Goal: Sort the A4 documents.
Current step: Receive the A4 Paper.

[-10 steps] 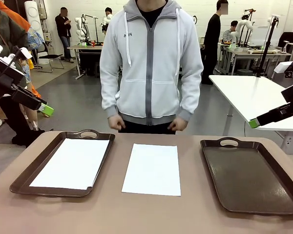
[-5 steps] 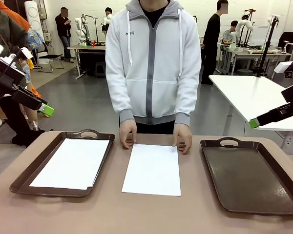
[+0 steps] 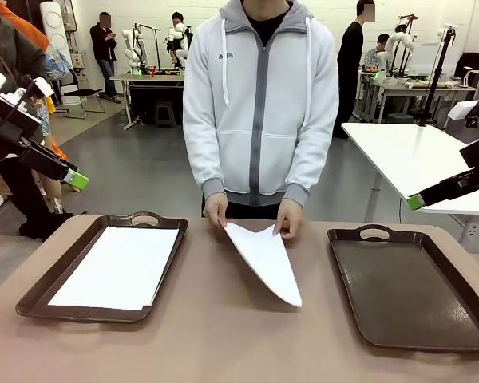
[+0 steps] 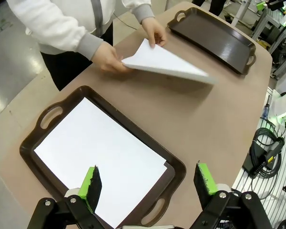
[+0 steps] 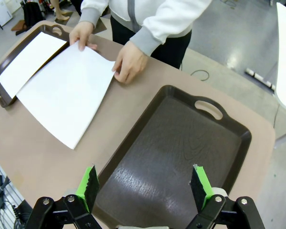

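The left gripper (image 4: pixel 148 181) has its green pads (image 4: pixel 91 182) spread wide with nothing between them, and it hangs above the near end of the left tray (image 4: pixel 174 167). The right gripper (image 5: pixel 144 183) is likewise wide open and empty, poised over the near end of the right tray (image 5: pixel 176 143). In the front view both grippers sit out at the table's sides, well apart from the paper.

The step in hand appears to be the person's. One hand (image 3: pixel 215 212) and the other hand (image 3: pixel 290 219) pinch the far edge of the lifted A4 sheet (image 3: pixel 267 259) at the middle of the tan tabletop (image 3: pixel 223 343), between the two trays. The far edge is raised and one side curls up, while the near corner lies on or close to the table. The sheet is probably being picked up to be sorted or handed over, but I cannot tell which tray it is meant for. If an arm takes it next, that calls for a fine pinch on a raised, floppy edge, with the jaws closing almost fully.

The sheet is plain white, blank and thin, and it bends under its own weight. A second A4 sheet (image 3: pixel 116 267) lies flat inside the left tray, slightly smaller than the tray's floor. The right tray holds nothing.
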Controlling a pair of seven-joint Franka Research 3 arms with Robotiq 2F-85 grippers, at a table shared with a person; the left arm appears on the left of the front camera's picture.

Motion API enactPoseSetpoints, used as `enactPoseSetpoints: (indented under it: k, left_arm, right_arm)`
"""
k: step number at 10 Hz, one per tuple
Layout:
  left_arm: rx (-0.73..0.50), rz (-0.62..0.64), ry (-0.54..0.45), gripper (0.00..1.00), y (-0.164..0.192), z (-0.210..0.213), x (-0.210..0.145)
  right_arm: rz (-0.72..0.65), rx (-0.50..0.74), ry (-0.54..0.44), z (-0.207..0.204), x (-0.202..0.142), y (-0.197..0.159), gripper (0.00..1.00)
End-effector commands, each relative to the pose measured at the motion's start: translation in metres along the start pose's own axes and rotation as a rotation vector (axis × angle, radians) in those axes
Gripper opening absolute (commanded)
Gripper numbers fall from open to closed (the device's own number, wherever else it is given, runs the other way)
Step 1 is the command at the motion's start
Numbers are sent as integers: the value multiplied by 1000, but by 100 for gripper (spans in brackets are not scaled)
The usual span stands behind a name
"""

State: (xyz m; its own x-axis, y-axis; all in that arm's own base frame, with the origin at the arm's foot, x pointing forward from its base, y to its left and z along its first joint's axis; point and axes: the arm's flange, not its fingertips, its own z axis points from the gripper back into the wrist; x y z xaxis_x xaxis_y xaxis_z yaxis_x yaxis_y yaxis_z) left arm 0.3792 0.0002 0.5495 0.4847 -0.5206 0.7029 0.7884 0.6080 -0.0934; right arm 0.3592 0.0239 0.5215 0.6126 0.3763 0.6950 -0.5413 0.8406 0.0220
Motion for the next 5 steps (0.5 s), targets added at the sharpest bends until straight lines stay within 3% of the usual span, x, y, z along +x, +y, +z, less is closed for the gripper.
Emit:
enactPoseSetpoints:
  k: [1, 5]
  left_arm:
    - [-2, -3, 0, 100, 0, 0, 0]
    - [-2, -3, 0, 100, 0, 0, 0]
  right_arm:
    - [-1, 6, 0, -1, 0, 0, 100]
    - [-1, 6, 0, -1, 0, 0, 100]
